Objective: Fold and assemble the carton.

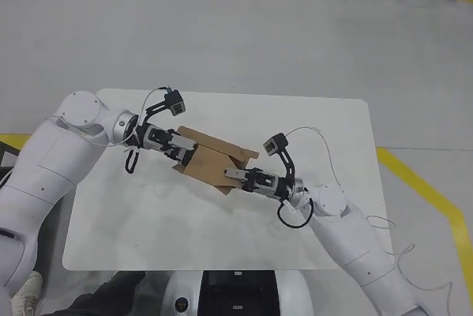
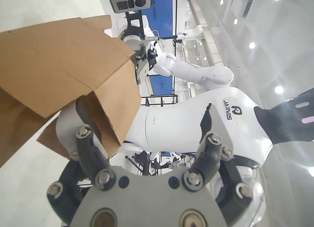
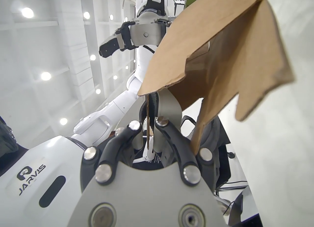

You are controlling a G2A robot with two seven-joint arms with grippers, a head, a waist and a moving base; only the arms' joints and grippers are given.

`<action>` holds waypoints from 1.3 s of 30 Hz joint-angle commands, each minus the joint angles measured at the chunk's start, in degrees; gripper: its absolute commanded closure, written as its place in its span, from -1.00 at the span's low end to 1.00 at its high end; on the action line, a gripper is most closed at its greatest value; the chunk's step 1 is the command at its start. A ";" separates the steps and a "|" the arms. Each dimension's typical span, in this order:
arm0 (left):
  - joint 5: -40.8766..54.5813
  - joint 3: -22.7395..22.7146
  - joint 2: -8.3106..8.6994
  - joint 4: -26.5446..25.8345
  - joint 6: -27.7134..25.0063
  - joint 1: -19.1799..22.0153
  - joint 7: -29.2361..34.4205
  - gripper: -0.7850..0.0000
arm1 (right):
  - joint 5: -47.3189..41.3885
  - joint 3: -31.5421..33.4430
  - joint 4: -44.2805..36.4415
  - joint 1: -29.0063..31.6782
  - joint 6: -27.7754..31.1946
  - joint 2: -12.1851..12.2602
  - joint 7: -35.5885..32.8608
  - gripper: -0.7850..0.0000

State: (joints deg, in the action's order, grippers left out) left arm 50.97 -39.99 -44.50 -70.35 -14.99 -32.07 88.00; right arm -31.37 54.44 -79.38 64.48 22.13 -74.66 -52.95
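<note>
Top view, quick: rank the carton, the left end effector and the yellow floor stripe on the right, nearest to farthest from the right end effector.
1. carton: clamped in the right end effector.
2. left end effector: at the carton's opposite end.
3. yellow floor stripe: on the floor, off to the right.

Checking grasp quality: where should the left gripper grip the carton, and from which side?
Probably a thin wall edge of the carton, taken end-on, opposite the right gripper pinching the far flap. The left gripper, open, straddles one such wall.
</note>
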 commanded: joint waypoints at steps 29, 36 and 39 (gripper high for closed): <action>2.67 7.09 -0.55 3.56 -0.25 4.16 0.00 0.47 | -0.30 0.09 1.76 -0.81 0.93 -0.64 0.30 1.00; 2.19 8.12 -0.68 3.60 -0.47 4.74 0.00 1.00 | -0.07 0.35 1.25 -0.64 0.69 -0.63 0.25 0.47; 2.31 8.55 -0.79 3.82 -0.49 4.98 0.00 1.00 | -0.46 0.64 1.08 -0.59 0.28 -0.63 0.49 -1.00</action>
State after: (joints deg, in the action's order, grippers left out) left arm 53.22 -31.57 -45.25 -66.65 -15.45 -27.17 88.00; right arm -31.71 54.95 -78.29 63.89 22.59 -75.30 -52.59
